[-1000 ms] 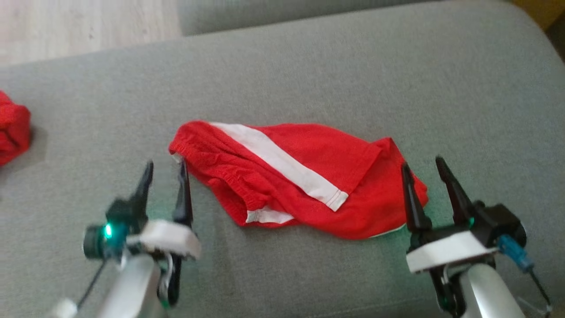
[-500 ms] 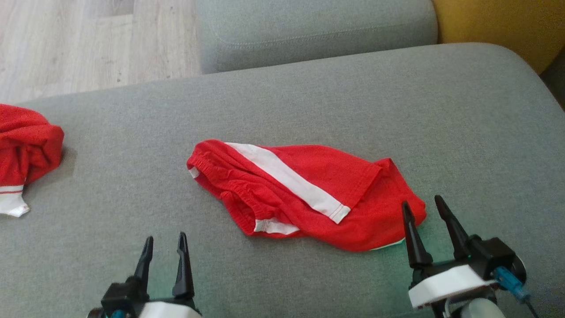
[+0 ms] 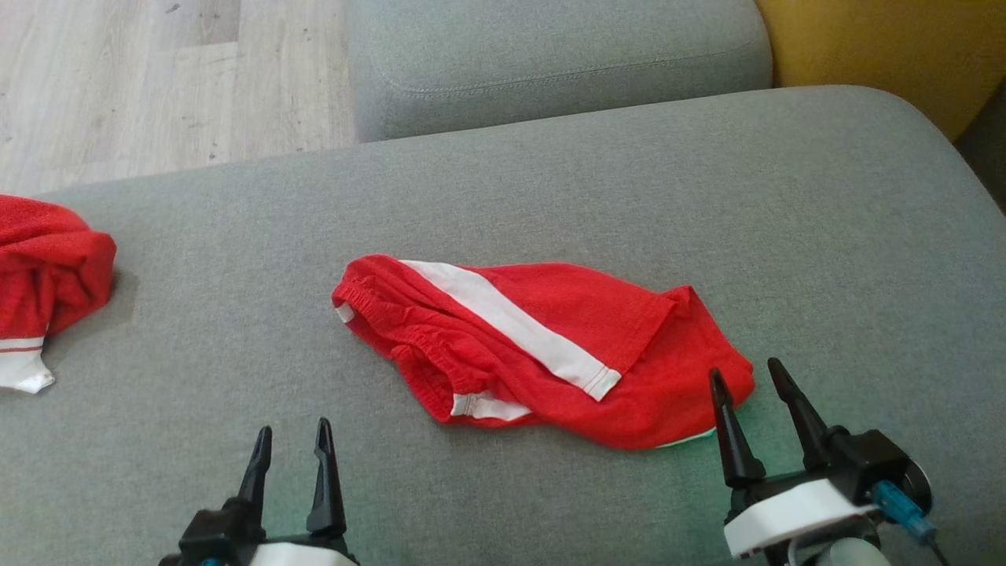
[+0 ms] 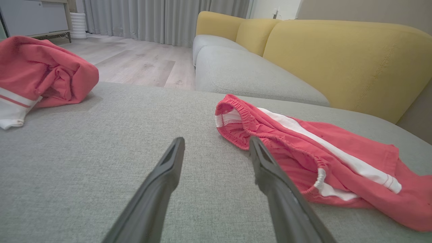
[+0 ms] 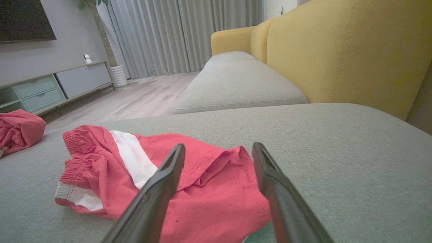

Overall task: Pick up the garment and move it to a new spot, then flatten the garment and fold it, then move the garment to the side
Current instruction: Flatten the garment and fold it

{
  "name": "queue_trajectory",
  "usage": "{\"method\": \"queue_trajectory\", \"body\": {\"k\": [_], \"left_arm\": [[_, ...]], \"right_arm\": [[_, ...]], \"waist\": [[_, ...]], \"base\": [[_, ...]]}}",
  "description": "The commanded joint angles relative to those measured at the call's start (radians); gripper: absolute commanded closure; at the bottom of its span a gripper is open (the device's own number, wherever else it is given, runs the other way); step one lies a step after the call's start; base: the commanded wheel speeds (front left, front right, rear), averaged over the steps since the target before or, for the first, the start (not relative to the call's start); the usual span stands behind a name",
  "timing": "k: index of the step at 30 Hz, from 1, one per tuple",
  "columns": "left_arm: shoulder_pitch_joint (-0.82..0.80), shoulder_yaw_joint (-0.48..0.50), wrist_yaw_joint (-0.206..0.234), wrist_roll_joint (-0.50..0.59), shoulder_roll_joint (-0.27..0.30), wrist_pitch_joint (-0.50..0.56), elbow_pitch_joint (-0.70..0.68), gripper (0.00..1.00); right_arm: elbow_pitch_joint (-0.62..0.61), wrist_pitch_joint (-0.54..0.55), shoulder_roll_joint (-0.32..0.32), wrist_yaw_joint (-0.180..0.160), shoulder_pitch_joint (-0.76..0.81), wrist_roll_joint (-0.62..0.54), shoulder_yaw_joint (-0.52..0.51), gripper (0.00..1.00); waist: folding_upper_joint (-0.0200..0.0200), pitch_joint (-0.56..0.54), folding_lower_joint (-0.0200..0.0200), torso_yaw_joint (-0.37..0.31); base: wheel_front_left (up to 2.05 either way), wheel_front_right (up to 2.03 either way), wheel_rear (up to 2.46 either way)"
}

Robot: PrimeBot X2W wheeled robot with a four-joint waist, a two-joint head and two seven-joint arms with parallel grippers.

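1. Since the garment point(image 3: 47, 275) lies bunched in the middle of the grey sofa seat point(image 3: 550, 181), held by neither pincer, the pick-up looks not yet begun.
2. The left pincer point(image 3: 294, 428) and right pincer point(image 3: 745, 369) both stand with jaws spread and hold nothing. The right one is near the end of the red shorts point(image 3: 550, 346), which are the target.
3. Best to reach rightward with the left pincer, pinch the waistband of the shorts, and lift clear before carrying.
4. The woven upholstery probably yields, so fingertips may snag; descend gently.
5. Beyond lie a wooden floor point(image 3: 157, 79), a yellow backrest point(image 3: 880, 47) and grey curtains point(image 5: 162, 33).
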Motion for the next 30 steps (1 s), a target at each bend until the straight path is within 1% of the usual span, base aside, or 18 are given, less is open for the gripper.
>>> {"method": "queue_trajectory", "body": {"k": [1,13,18,23,24,26,28,30], "left_arm": [[-0.028,0.037,-0.004,0.013,-0.006,-0.012,-0.029,0.00],[-0.025,0.056,-0.006,0.028,-0.014,-0.012,-0.022,0.00],[-0.032,0.035,-0.020,0.043,-0.016,-0.012,-0.029,0.00],[-0.053,-0.051,-0.058,0.050,-0.019,-0.012,-0.022,0.00],[-0.071,-0.103,-0.080,0.050,-0.020,-0.003,-0.013,0.00],[-0.092,-0.153,-0.095,0.047,-0.020,0.009,0.000,0.00],[-0.119,-0.200,-0.102,0.039,-0.021,0.023,0.018,0.00],[-0.149,-0.235,-0.100,0.019,-0.021,0.034,0.043,0.00]], "right_arm": [[-0.024,-0.014,-0.004,0.008,-0.031,-0.012,0.026,0.00],[-0.010,-0.014,-0.004,0.008,-0.032,-0.010,0.018,0.00],[-0.008,-0.014,-0.004,0.008,-0.032,-0.010,0.019,0.00],[-0.004,-0.014,-0.004,0.008,-0.033,-0.013,0.017,0.00],[-0.003,-0.014,-0.004,0.008,-0.034,-0.014,0.018,0.00],[0.000,-0.014,-0.004,0.008,-0.037,-0.015,0.022,0.00],[0.001,-0.014,-0.004,0.008,-0.042,-0.016,0.029,0.00],[0.002,-0.014,-0.004,0.008,-0.047,-0.016,0.036,0.00]], "waist": [[0.0000,0.000,0.0001,0.001],[0.0000,-0.001,0.0001,0.006],[0.0000,0.001,0.0001,0.002],[0.0000,0.006,0.0001,-0.004],[0.0000,0.009,0.0001,-0.007],[0.0000,0.013,0.0001,-0.015],[0.0000,0.018,0.0001,-0.024],[0.0000,0.025,0.0001,-0.036]], "base": [[0.00,0.00,0.00],[0.00,0.00,0.00],[0.00,0.00,0.00],[0.00,0.00,0.00],[0.00,0.00,0.00],[0.00,0.00,0.00],[0.00,0.00,0.00],[0.00,0.00,0.00]]}}
